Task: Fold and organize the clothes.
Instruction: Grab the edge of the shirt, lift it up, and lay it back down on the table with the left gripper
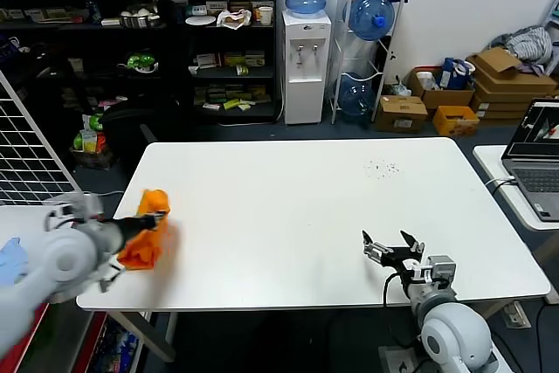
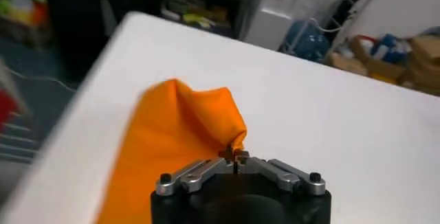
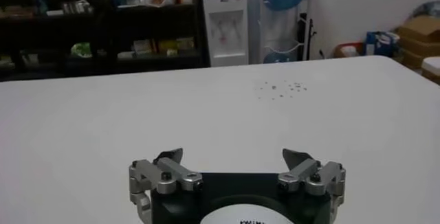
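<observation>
Orange T-shirt, bunched, lies at the white surface's left edge, pinched by the left end effector. The right end effector rests spread near the surface's front edge. Behind the surface stand dark shelves and a water dispenser.
</observation>
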`<act>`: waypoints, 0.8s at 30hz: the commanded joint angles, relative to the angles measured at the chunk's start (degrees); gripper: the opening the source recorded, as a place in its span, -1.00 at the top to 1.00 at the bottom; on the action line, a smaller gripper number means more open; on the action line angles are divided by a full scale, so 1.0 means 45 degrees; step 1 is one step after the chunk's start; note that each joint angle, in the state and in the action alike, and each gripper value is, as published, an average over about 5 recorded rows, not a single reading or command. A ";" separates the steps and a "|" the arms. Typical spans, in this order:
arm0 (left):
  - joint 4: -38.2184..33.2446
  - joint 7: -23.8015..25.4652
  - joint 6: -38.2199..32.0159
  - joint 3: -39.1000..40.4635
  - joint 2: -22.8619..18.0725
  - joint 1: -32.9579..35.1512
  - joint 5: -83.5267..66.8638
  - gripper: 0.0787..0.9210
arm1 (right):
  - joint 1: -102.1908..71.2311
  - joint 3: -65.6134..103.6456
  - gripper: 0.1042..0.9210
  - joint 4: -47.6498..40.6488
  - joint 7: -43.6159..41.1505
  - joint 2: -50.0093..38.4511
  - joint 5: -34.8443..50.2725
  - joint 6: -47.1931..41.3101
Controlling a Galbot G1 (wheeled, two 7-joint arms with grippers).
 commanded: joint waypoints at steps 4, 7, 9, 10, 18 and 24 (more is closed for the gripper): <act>0.3005 -0.3060 -0.0651 0.7224 -0.8405 -0.6007 -0.0110 0.97 | -0.0848 0.0625 -1.00 0.0646 0.0201 0.0286 -0.0169 -0.0183; 0.3850 -0.3027 -0.0651 0.7234 -0.9180 -0.6029 0.0302 0.97 | -0.0876 0.0615 -1.00 0.0721 0.0220 0.0298 -0.0155 -0.0192; 0.4156 -0.3011 -0.0658 0.7236 -0.9490 -0.6031 0.0504 0.97 | -0.0897 0.0627 -1.00 0.0781 0.0226 0.0289 -0.0138 -0.0193; 0.4264 -0.3005 -0.0666 0.7237 -0.9613 -0.6035 0.0593 0.97 | -0.0916 0.0645 -1.00 0.0818 0.0227 0.0279 -0.0129 -0.0189; 0.4861 -0.3021 -0.0762 0.7306 -1.0289 -0.6187 0.1009 0.97 | -0.1168 0.0845 -1.00 0.1048 0.0212 0.0265 -0.0110 -0.0135; 0.4851 -0.3015 -0.0798 0.7539 -1.0318 -0.6210 0.1104 0.97 | -0.1363 0.1037 -1.00 0.1216 0.0165 0.0230 -0.0104 -0.0063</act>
